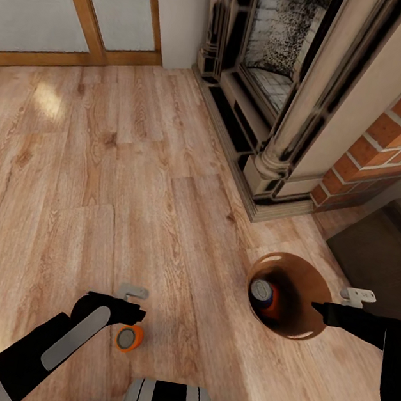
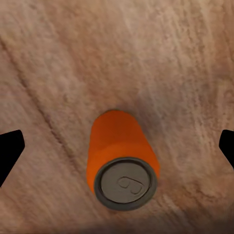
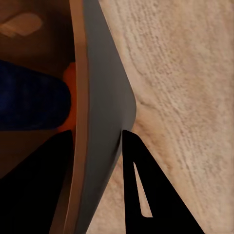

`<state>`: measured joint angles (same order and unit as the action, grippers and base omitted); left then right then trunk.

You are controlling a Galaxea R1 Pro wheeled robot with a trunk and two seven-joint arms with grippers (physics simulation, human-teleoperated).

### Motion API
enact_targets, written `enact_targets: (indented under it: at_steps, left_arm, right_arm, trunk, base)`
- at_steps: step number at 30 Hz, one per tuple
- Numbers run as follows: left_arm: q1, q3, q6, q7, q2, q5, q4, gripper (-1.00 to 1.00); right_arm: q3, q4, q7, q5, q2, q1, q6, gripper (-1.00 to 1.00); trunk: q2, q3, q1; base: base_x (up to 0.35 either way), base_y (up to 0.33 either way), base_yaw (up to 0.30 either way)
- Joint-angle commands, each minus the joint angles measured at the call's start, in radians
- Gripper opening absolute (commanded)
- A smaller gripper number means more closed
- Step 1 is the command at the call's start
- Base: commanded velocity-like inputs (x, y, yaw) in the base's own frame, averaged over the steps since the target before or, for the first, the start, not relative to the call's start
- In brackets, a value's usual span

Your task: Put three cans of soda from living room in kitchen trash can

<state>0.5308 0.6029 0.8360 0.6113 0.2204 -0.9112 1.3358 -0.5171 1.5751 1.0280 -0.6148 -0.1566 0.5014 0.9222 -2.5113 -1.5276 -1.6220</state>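
From above, the left gripper (image 1: 134,310) has jaws spread above an orange can (image 1: 129,337) standing on the wood floor (image 1: 134,170), ready to grasp. Its wrist view shows that can between parted fingertips (image 2: 10,151). The right wrist view shows jaws pinching the bin (image 3: 105,122) wall, carrying a blue can (image 3: 29,102) and another orange one.

Left gripper (image 1: 134,303) hides part of orange can (image 1: 129,337). Trash can (image 1: 325,291) wall hides most of two cans inside (image 1: 264,296). Fireplace (image 1: 291,79) top cut off. Right arm (image 1: 389,360) cut off at edge.
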Motion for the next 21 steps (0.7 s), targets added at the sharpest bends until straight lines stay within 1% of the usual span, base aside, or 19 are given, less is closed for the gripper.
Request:
enact_targets:
  at_steps: [1, 6, 8, 9, 10, 11, 12, 13, 14, 16, 17, 21]
  left_arm:
    - [0.0, 0.0, 0.0, 0.001, -0.002, 0.005, -0.003, 1.0]
    - [0.0, 0.0, 0.0, 0.004, -0.008, 0.015, -0.025, 1.0]
    - [0.0, 0.001, -0.001, 0.005, -0.014, 0.017, -0.041, 1.0]
    - [0.0, 0.002, -0.007, 0.004, -0.022, 0.018, -0.062, 1.0]
    - [0.0, 0.004, -0.044, 0.0, -0.042, 0.027, -0.124, 1.0]
    - [0.0, 0.004, -0.057, -0.002, -0.055, 0.04, -0.152, 1.0]
    - [0.0, 0.003, -0.069, -0.004, -0.077, 0.065, -0.181, 1.0]
    - [0.0, 0.002, -0.073, -0.005, -0.092, 0.087, -0.196, 1.0]
    - [0.0, 0.001, -0.077, -0.009, -0.107, 0.118, -0.211, 1.0]
    - [0.0, -0.001, -0.08, -0.023, -0.118, 0.149, -0.22, 1.0]
    - [0.0, -0.001, -0.081, -0.03, -0.121, 0.158, -0.222, 1.0]
    - [0.0, -0.001, -0.084, -0.04, -0.128, 0.17, -0.23, 1.0]
  right_arm:
    - [0.0, 0.0, 0.001, 0.013, 0.0, 0.0, 0.007, -1.0]
    - [0.0, 0.0, 0.001, 0.013, 0.0, 0.0, 0.007, -1.0]
    - [0.0, 0.0, 0.001, 0.013, 0.0, 0.0, 0.007, -1.0]
    - [0.0, 0.0, 0.002, 0.013, 0.0, 0.0, 0.007, -1.0]
    - [0.0, 0.0, 0.003, 0.013, 0.0, 0.0, 0.007, -1.0]
    - [0.0, 0.0, 0.004, 0.013, 0.0, 0.0, 0.007, -1.0]
    - [0.0, 0.0, 0.004, 0.013, 0.0, 0.0, 0.007, -1.0]
    - [0.001, 0.0, 0.004, 0.013, 0.0, 0.0, 0.007, -1.0]
    - [0.001, 0.0, 0.004, 0.013, 0.0, 0.0, 0.007, -1.0]
    - [0.001, 0.0, 0.004, 0.013, 0.0, 0.0, 0.007, -1.0]
    - [0.001, 0.0, 0.004, 0.013, 0.0, 0.0, 0.007, -1.0]
    - [0.001, 0.0, 0.004, 0.013, 0.0, 0.0, 0.007, -1.0]
  trunk:
    - [0.0, 0.0, 0.0]
    - [0.0, 0.0, 0.0]
    - [0.0, 0.0, 0.0]
    - [0.0, 0.0, 0.0]
    - [0.0, 0.0, 0.0]
    - [0.0, 0.0, 0.0]
    - [0.0, 0.0, 0.0]
    - [0.0, 0.0, 0.0]
    - [0.0, 0.0, 0.0]
    - [0.0, 0.0, 0.0]
    - [0.0, 0.0, 0.0]
    - [0.0, 0.0, 0.0]
  base:
    - [0.0, 0.0, 0.0]
    - [0.0, 0.0, 0.0]
    - [0.0, 0.0, 0.0]
    - [0.0, 0.0, 0.0]
    - [0.0, 0.0, 0.0]
    - [0.0, 0.0, 0.0]
    - [0.0, 0.0, 0.0]
    - [0.0, 0.0, 0.0]
    - [0.0, 0.0, 0.0]
    - [0.0, 0.0, 0.0]
    - [0.0, 0.0, 0.0]
    - [0.0, 0.0, 0.0]
